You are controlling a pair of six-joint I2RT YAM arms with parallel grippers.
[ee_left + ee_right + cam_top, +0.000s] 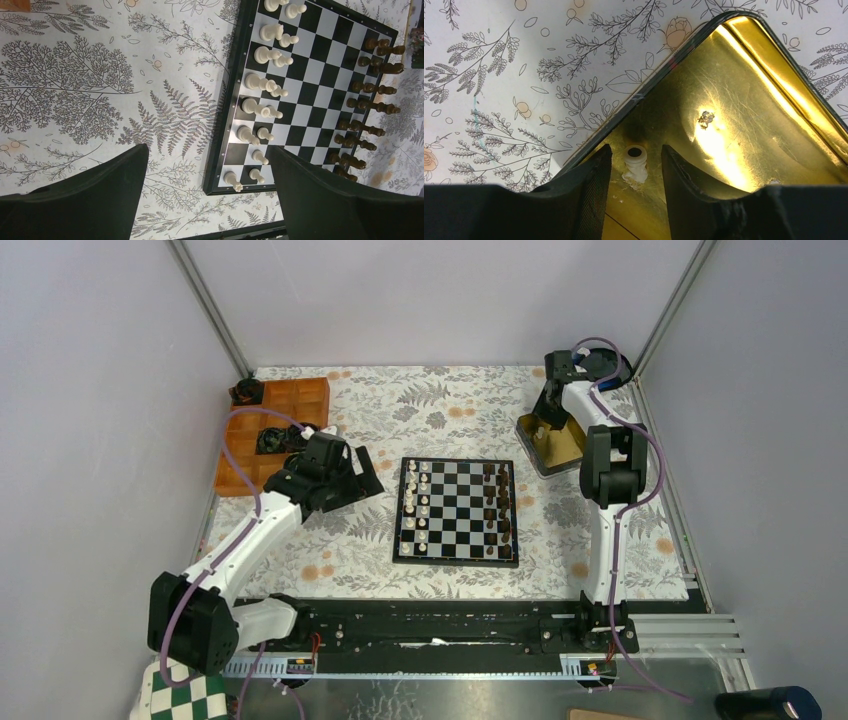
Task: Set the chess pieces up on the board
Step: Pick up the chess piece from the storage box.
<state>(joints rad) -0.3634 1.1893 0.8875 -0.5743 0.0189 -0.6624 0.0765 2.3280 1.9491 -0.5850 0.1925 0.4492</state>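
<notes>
- We log the board mid-surface, with white chess pieces along its left side.
- Just left of it, the left pincer hangs released, jaws wide.
- Far right corner: the right pincer, unclenched, straddles one white piece in a gold tin, gaps either side.

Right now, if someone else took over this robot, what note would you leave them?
Left gripper: jaws wide open, empty, hovering beside the board.
Right gripper: jaws open around one white piece in the gold tin, not gripped yet.
Done: the other white pieces and the dark pieces stand in rows.
To do: grip that piece and stand it on the empty back-row square.
</notes>
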